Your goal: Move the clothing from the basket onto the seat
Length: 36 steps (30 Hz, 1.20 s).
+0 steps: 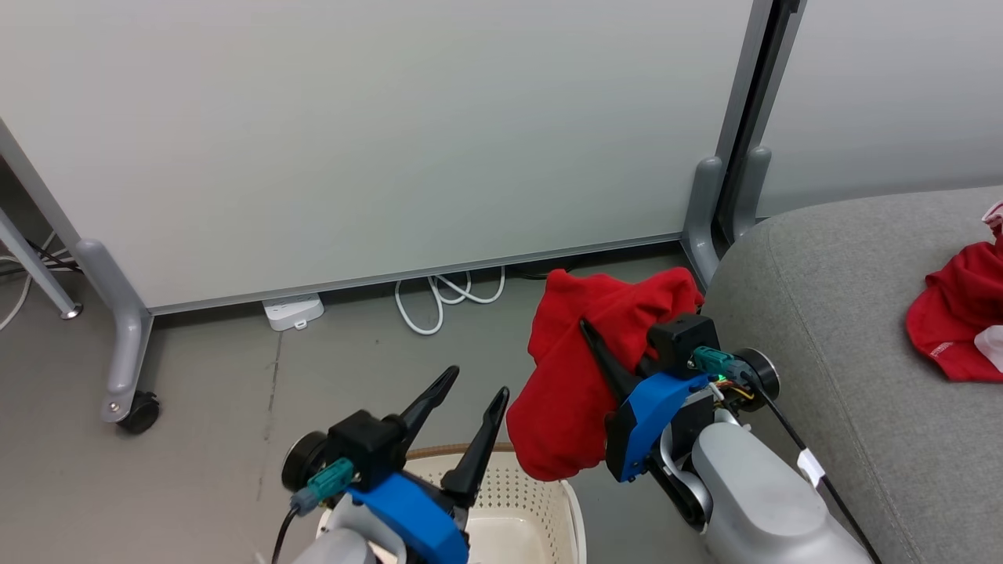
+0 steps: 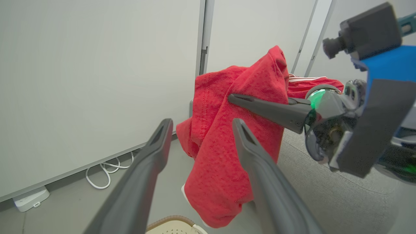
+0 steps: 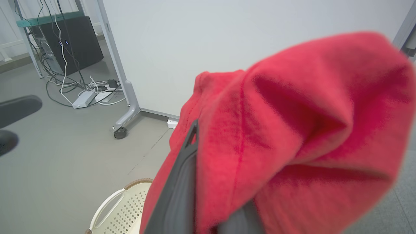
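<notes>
While one garment point(image 1: 956, 313) lies on the seat point(image 1: 846, 329), a second garment point(image 1: 576, 384) hangs clamped in the right gripper point(image 1: 607, 352). It is over the floor between basket point(image 1: 541, 489) and seat, not yet delivered. The left gripper point(image 1: 478, 381) stands with fingers apart and empty above the basket. Whether more clothing remains inside cannot be told. The head view adds the laid garment; the right wrist view adds the basket's handle point(image 3: 107, 208).

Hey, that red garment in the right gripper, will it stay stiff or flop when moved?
Probably floppy: the red garment drapes in folds from the right gripper, lower end hanging loose. Likely light, since one narrow pinch carries it whole. It could snag the seat edge.
</notes>
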Tool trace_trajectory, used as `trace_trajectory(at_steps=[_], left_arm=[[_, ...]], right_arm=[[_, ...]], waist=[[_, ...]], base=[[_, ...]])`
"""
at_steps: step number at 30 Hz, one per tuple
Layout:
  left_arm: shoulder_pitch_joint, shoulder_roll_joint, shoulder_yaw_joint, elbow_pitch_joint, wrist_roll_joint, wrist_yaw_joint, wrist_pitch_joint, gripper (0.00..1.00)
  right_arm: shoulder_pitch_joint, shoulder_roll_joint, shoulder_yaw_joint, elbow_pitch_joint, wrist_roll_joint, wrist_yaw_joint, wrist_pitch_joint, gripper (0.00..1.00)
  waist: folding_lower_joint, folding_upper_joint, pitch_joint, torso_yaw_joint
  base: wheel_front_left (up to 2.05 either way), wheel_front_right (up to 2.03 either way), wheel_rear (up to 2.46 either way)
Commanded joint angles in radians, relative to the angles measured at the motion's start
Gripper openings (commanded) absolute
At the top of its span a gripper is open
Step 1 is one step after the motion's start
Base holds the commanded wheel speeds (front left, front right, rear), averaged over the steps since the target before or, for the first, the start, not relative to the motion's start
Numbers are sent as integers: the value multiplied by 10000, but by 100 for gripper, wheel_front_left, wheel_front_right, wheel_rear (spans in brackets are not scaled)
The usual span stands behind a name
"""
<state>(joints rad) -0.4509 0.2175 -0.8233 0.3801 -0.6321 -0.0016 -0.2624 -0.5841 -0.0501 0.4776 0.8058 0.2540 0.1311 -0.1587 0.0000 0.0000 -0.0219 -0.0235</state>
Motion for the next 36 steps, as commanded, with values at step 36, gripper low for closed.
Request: trace_trajectory(at_steps=[36], left_arm=[[2948,-1079,4269,-445,3443,-1229,-35,100]], right_arm=[[67,-3,-401,13,-167,-7,7,0]], waist=[[0,0,302,-1126]], base=[[0,0,0]])
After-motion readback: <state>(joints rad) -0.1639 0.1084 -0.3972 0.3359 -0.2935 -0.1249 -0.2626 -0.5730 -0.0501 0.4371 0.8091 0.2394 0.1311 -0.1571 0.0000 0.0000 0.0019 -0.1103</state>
